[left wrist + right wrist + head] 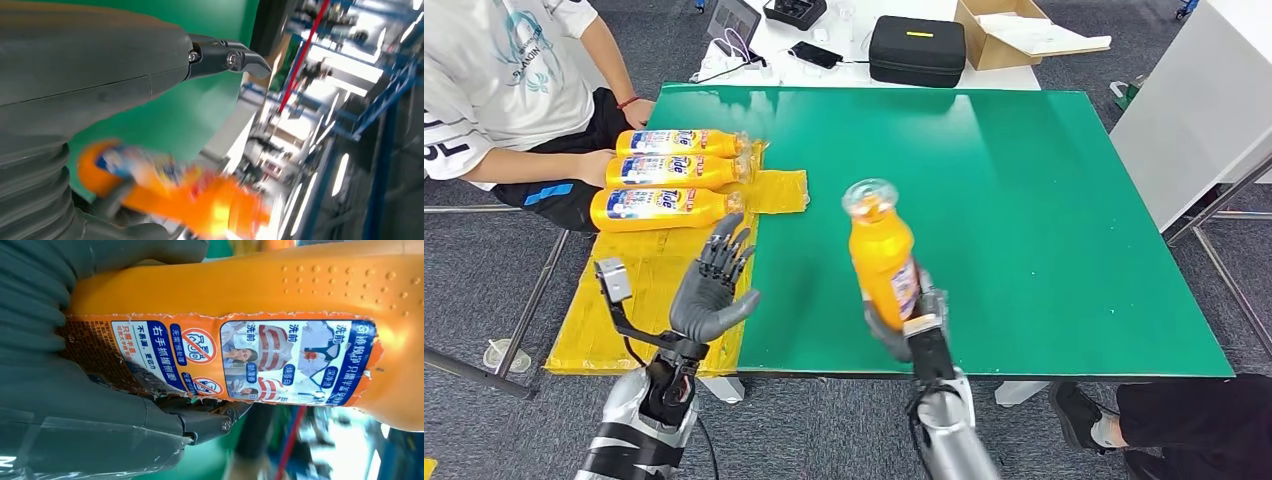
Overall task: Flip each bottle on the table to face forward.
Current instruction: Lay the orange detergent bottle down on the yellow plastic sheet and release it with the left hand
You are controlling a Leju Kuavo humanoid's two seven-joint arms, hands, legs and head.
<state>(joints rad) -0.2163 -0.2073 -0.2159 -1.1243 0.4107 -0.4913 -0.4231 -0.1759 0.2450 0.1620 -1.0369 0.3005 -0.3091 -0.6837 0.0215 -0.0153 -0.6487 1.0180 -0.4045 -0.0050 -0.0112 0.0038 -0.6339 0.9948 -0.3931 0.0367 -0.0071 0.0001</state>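
1. Upper left of the head view: three orange bottles (pixel 669 176) lie on the yellow sheet (pixel 654 270), front labels up, probably done.
2. My left hand (pixel 714 290) is empty, fingers spread, likely waiting.
3. Centre: my right hand (pixel 914 325) grips the fourth bottle (pixel 881 255) above the green table (pixel 1044 200), back label toward the wrist camera, for turning.

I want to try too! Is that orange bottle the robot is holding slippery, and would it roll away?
The orange bottle looks like smooth, stiff plastic, so probably a bit slippery. The right hand grips it near the base. Its rounded body would likely roll if laid down.
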